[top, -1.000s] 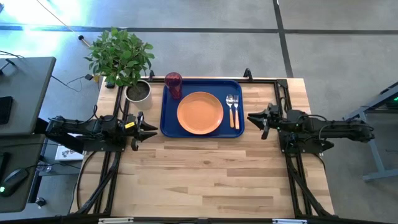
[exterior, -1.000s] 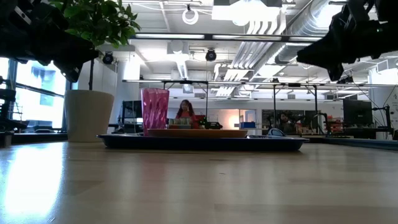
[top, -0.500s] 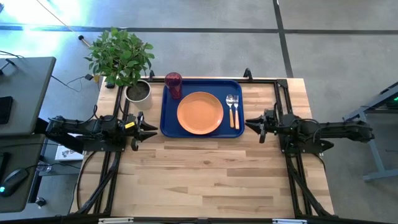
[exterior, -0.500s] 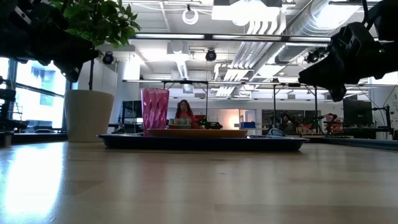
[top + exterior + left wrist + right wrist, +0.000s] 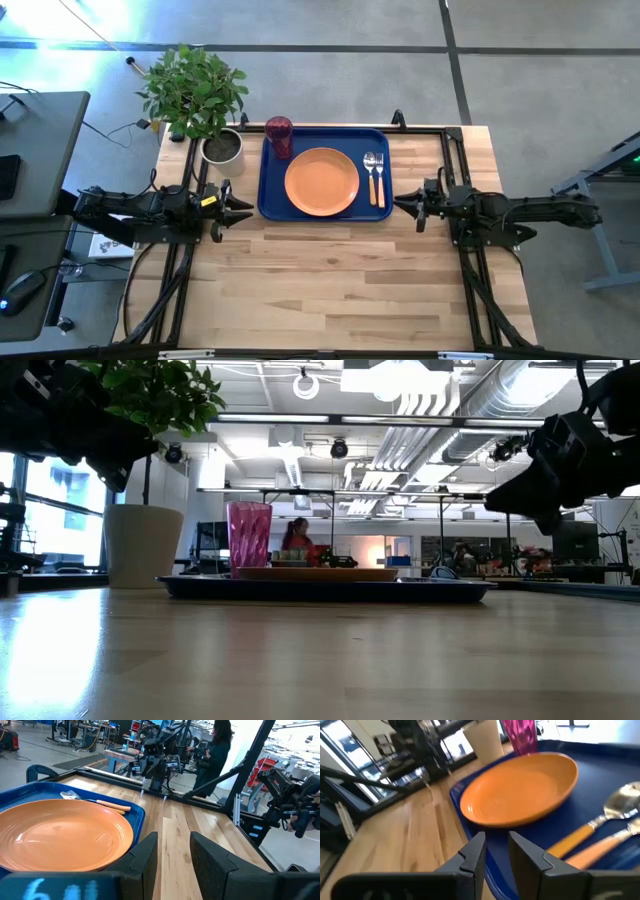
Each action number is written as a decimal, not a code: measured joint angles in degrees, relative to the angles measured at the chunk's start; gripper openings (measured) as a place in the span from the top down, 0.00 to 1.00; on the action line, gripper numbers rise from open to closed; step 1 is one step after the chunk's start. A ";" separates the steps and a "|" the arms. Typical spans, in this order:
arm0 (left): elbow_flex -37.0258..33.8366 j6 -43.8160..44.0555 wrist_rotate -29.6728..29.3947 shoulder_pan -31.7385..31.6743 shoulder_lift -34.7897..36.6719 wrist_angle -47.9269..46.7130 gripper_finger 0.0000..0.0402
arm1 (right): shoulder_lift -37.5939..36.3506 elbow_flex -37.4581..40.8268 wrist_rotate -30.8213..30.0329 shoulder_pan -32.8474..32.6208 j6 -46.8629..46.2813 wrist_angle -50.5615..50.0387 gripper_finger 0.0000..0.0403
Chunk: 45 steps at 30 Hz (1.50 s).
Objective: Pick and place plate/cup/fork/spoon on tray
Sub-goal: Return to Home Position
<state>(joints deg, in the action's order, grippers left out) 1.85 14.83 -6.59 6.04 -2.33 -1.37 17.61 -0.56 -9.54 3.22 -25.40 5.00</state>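
All four pieces sit on the tray; both grippers hang empty beside it.

The plate [image 5: 321, 181] lies mid-tray [image 5: 272, 205], the cup [image 5: 279, 135] stands at the far left corner, and the fork [image 5: 380, 178] and spoon [image 5: 371, 174] lie side by side just right of the plate, long axes running front to back, handles toward the near rim. The right gripper [image 5: 407, 203] hovers just off the tray's right edge, nearer the cutlery, fingers slightly apart on nothing. The left gripper [image 5: 240, 207] waits off the left edge, likewise a little apart. Judging by this, nothing remains to pick, and any next move is likely a retreat away from the tray.
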 joint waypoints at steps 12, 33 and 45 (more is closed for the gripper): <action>0.00 -0.01 0.00 0.00 0.00 0.00 0.74 | -0.02 0.00 0.86 0.00 -0.11 -2.63 0.81; 0.00 -0.02 0.00 0.00 -0.02 0.00 0.74 | 0.00 0.04 0.99 0.00 -0.11 -2.65 0.81; 0.00 -0.02 -0.02 0.00 0.00 0.00 0.74 | 0.00 0.04 0.99 0.00 -0.11 -2.65 0.81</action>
<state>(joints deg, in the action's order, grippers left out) 1.85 14.81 -6.61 6.04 -2.33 -1.37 17.61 -0.51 -8.56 3.22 -25.52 2.35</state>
